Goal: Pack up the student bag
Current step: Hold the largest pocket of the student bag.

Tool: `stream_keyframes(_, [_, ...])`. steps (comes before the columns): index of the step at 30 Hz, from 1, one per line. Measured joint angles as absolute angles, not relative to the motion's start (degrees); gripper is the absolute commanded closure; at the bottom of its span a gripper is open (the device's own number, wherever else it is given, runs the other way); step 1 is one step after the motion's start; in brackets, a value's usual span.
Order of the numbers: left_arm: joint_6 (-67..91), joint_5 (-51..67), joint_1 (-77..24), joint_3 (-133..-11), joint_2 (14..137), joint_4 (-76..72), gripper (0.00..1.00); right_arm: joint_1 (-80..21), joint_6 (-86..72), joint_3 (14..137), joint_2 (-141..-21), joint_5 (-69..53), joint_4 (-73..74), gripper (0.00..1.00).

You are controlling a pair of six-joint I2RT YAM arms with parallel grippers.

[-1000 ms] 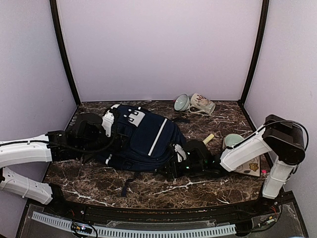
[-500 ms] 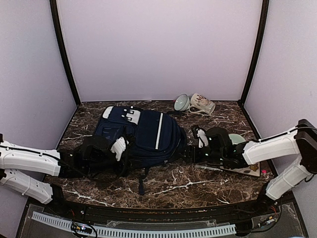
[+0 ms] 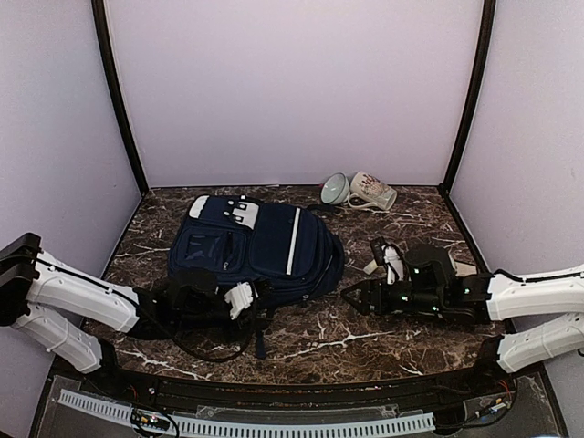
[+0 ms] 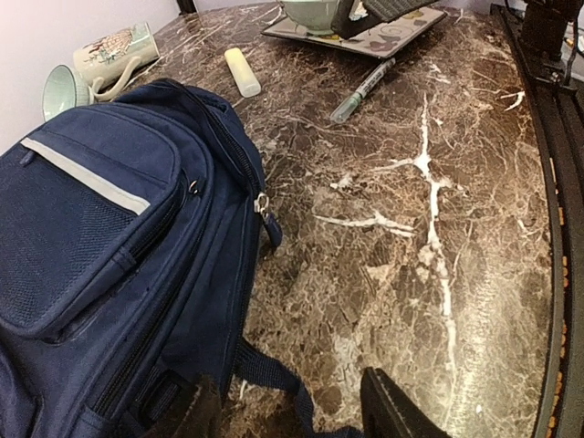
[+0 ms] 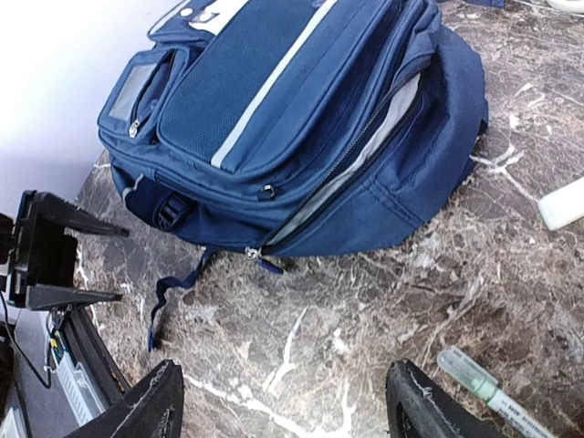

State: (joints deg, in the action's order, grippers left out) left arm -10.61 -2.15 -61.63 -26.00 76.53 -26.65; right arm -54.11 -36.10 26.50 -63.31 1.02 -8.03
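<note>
The student bag (image 3: 260, 245) is a navy backpack with a white stripe, lying flat on the marble table, front pockets up. It also shows in the left wrist view (image 4: 91, 228) and the right wrist view (image 5: 292, 109). Its main zip gapes a little, showing grey lining (image 5: 365, 151). My left gripper (image 3: 258, 308) is open and empty at the bag's near edge, with a loose strap (image 4: 274, 370) lying between its fingers (image 4: 392, 411). My right gripper (image 3: 351, 297) is open wide and empty (image 5: 287, 406), a short way right of the bag.
A pen (image 4: 365, 89) and a pale stick (image 4: 242, 71) lie on the table right of the bag. A patterned tray (image 4: 401, 32) holds a green bowl. A mug (image 3: 372, 191) and a bowl (image 3: 334, 189) lie tipped at the back wall.
The left gripper has drawn back toward the near edge and the right one has moved off to the right. The bag has turned a little and lies flat.
</note>
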Motion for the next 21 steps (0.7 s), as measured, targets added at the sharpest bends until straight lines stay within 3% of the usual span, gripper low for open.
stream_keyframes(9, [-14.7,-4.4,-61.6,-32.8,87.5,-29.5,0.5,-56.8,-36.1,26.5,-63.1,3.5,-5.5,0.24])
stream_keyframes(16, [-17.6,-7.7,-61.6,-37.8,96.2,-31.2,0.6,-57.8,-35.7,26.7,-65.2,4.2,-5.3,0.25])
stream_keyframes(21, [-19.2,-10.7,-61.6,-39.5,100.8,-31.8,0.81,-58.4,-35.7,27.8,-66.0,5.8,-4.3,0.26])
